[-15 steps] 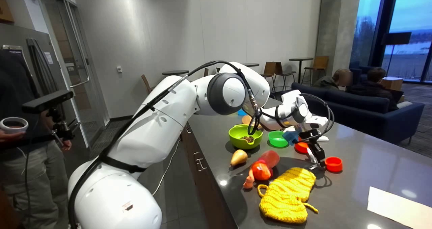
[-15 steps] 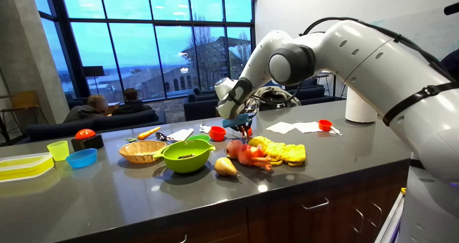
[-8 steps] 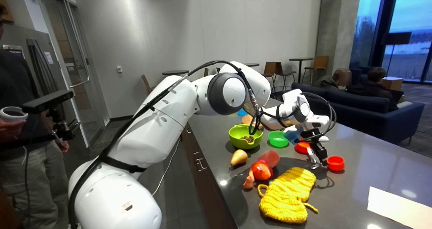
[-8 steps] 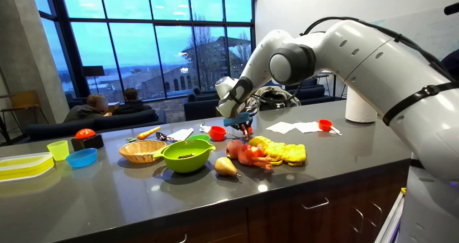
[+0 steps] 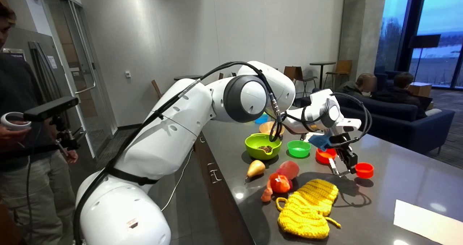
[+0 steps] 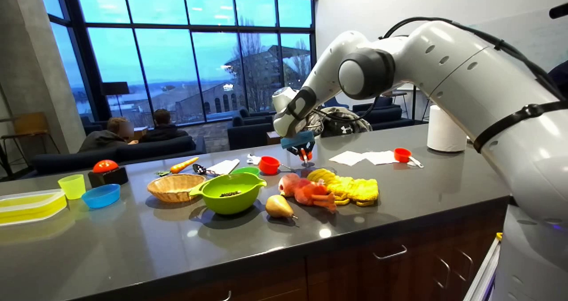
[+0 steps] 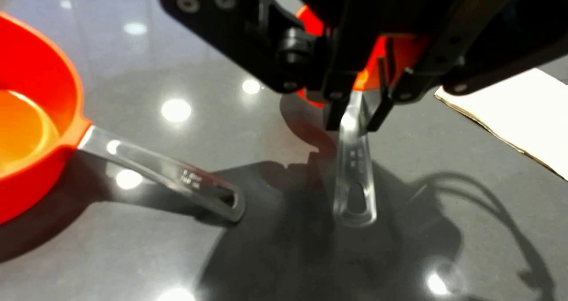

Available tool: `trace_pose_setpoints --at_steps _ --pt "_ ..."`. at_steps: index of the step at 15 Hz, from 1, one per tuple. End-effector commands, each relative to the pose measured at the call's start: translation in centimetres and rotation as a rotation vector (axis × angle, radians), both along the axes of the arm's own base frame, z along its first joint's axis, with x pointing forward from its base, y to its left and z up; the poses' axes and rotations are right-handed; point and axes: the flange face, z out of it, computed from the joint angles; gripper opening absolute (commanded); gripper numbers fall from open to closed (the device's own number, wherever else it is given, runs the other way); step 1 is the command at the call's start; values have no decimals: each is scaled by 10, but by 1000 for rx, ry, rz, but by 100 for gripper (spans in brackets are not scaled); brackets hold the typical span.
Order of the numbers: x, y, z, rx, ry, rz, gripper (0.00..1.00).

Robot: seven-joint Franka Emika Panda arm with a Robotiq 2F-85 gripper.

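Note:
My gripper [image 7: 353, 122] is shut on the metal handle [image 7: 355, 176] of a red measuring cup [image 5: 364, 170]. The handle runs between the two fingers, its slotted end pointing down in the wrist view, and the cup part is mostly hidden behind the jaws there. A shadow lies apart beneath the cup on the grey counter, so it hangs a little above the surface. Beside it, a larger red measuring cup [image 7: 40, 199] rests on the counter with its silver handle toward the gripper; it also shows in an exterior view [image 6: 269, 165].
A yellow knitted mitt [image 5: 307, 209] and a reddish plush toy [image 6: 308, 192] lie closer to the arm's base. Around them are a pear [image 5: 256, 168], a lime bowl [image 6: 228, 199] with dark bits inside, a green bowl [image 5: 298, 149] and a wicker basket [image 6: 175, 190]. White paper [image 7: 519, 110] lies nearby.
The gripper has risen from the counter with the red cup in it, moving slightly right in both exterior views. The cup's shadow is now separated from it.

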Motion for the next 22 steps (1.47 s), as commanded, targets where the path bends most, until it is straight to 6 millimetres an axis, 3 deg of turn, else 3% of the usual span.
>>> trace_pose_setpoints --at_steps 1,9,22 --pt "-4 11 11 59 23 87 4" --pt "-1 38 28 33 72 283 4" --pt "-7 70 89 -62 128 533 4"
